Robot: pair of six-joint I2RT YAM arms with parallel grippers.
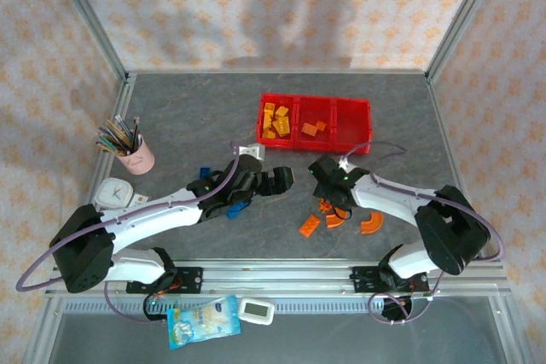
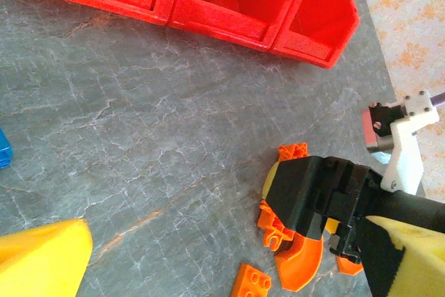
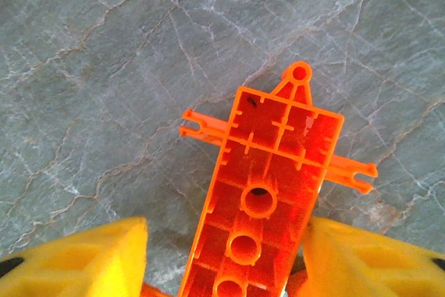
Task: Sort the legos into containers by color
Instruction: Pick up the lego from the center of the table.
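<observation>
Nearest, below the rail: a crinkled packet (image 1: 202, 321), with a small white device (image 1: 256, 309) just beside it. Next, on the grey table (image 1: 188, 108), a loose cluster of orange legos: a flat plate (image 1: 310, 225), a curved arc (image 1: 334, 220) close by its right corner, and a second arc (image 1: 371, 224) a little farther right.

Just beyond these, the right gripper (image 3: 224, 227), low over a long orange piece (image 3: 268, 172) with its hollow underside and round sockets turned to the wrist camera. Pads spread to either side of it: right pad (image 3: 368, 255) against its edge, left pad (image 3: 90, 259) with a sliver of table showing between. Not pinched, then. Cannot tell whether resting on the table or raised off it.

Across a bare strip of table, the left gripper (image 1: 280, 180), pointed toward the right one, fingers wide apart with nothing between them. Beside that wrist, a blue lego (image 1: 237, 207) on the near side and another blue one (image 1: 206, 172) on the far side. Farther left, a small white clock (image 1: 111, 193), and beyond it a pink pencil cup (image 1: 135, 153) stuffed with pencils.

Farthest back, the red containers (image 1: 358, 108): three joined bins in a row, yellowish pieces in the left bin, a few orange ones in the middle.
</observation>
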